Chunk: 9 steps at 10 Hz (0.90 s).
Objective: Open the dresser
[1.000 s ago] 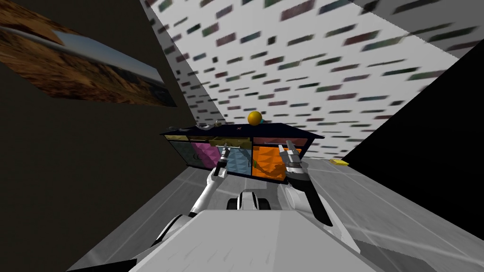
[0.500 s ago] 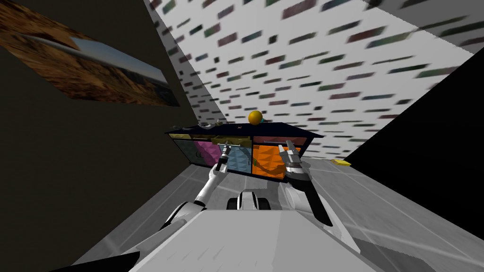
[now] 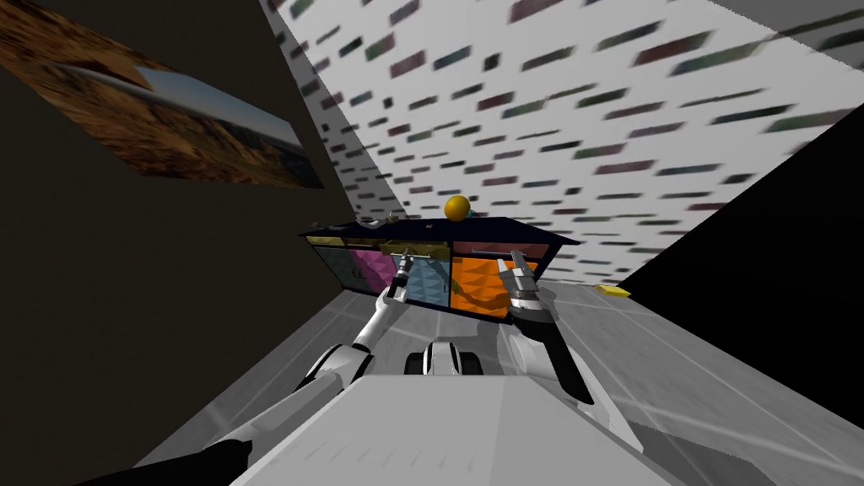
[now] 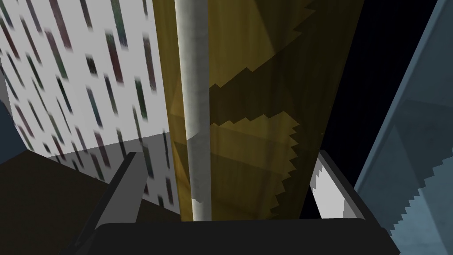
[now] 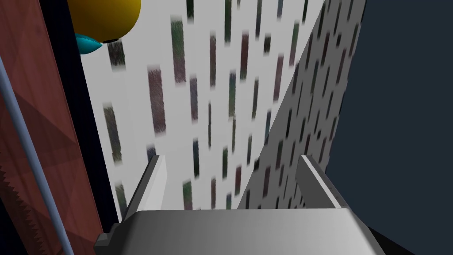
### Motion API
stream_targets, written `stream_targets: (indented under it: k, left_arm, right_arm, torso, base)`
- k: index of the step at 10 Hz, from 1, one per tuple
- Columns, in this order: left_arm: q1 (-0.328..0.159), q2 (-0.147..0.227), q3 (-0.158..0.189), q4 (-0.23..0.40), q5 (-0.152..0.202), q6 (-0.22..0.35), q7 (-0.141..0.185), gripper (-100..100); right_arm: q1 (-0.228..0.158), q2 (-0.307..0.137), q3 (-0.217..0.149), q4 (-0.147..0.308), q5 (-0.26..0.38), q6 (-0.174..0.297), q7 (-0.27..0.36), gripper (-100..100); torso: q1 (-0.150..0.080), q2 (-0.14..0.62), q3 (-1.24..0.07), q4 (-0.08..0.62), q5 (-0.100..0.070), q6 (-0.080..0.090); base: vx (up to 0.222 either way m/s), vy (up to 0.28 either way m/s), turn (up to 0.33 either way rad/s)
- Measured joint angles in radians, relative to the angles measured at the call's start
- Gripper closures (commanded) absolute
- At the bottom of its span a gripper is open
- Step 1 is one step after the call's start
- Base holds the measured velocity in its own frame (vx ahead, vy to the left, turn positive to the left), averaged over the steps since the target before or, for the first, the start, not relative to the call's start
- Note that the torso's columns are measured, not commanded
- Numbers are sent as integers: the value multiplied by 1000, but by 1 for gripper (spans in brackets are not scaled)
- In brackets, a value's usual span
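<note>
The dresser (image 3: pixel 481 229) has a dark top and coloured fronts and stands against the patterned wall. Its yellow drawer (image 3: pixel 415 250) juts out a little from the row. My left gripper (image 3: pixel 405 265) is at that drawer. In the left wrist view its fingers are open (image 4: pixel 228 186), and the drawer's pale bar handle (image 4: pixel 194 110) runs between them, touching neither finger. My right gripper (image 3: pixel 512 270) hovers open before the orange front (image 3: pixel 477 287). In the right wrist view (image 5: pixel 234 181) it holds nothing and sits beside the red-brown drawer (image 5: pixel 35 133).
An orange ball (image 3: pixel 457 207) and small items sit on the dresser top. A dark wall with a picture (image 3: pixel 169 126) runs close on the left. A yellow object (image 3: pixel 609 289) lies on the grey floor to the right, before a black area (image 3: pixel 759 278).
The dresser looks slightly smaller and shifted right, so I have moved back a little. My left arm has stretched out further, its gripper staying at the yellow drawer. The right arm has held still.
</note>
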Motion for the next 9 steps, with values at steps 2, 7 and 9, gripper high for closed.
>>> stream_targets:
  k: [2, 7, 9]
  left_arm:
    - [-56, 7, 1, 66, 6, -4, 8, -100]
    - [-43, 3, -3, 65, 5, 19, 5, 0]
    - [-40, 3, -4, 69, 5, 22, 5, 0]
  right_arm:
    - [0, 0, 0, 0, 0, 0, 0, 0]
    - [0, 0, 0, 0, 0, 0, 0, 0]
    - [0, 0, 0, 0, 0, 0, 0, 0]
  torso:
    - [1, 1, 1, 4, 0, 1]
    - [-1, -7, -5, -6, 1, 5]
    - [-1, -10, -6, -9, 2, 5]
  base:
    - [-37, -10, 7]
    - [3, 0, -3]
    - [0, 0, 0]
